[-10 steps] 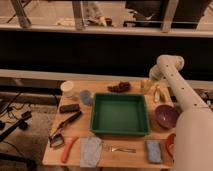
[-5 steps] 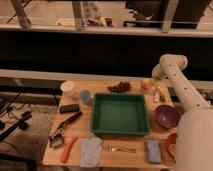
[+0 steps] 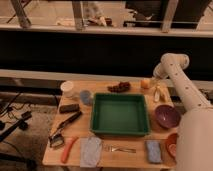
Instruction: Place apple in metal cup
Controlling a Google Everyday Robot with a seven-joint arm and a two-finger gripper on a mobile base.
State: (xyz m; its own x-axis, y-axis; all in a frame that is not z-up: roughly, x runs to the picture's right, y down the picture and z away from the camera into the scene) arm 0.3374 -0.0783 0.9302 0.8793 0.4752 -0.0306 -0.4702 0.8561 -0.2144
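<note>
1. Camera view, change: the arm's elbow has swung a little toward 3 o'clock. The gripper [image 3: 155, 77] now sits just beside the apple [image 3: 145, 83], at the apple's 2 o'clock.
2. The apple has not shifted. It lies at the back edge of the table [image 3: 131, 160], at 1 o'clock of the green tray [image 3: 93, 116].
3. We take the short pale object at the apple's 4 o'clock, near it but apart, to be a peeled banana [image 3: 159, 93]. It also has not moved.
4. Reading: the apple is not in the cup, so we judge the pick unfinished or not yet begun.
5. Hard to make out: we cannot tell whether the open gripper touches the apple. The banana's outline is indistinct.
6. Cut off: the robot's body covers the table's 4 o'clock corner and part of an orange dish [image 3: 171, 145].
</note>
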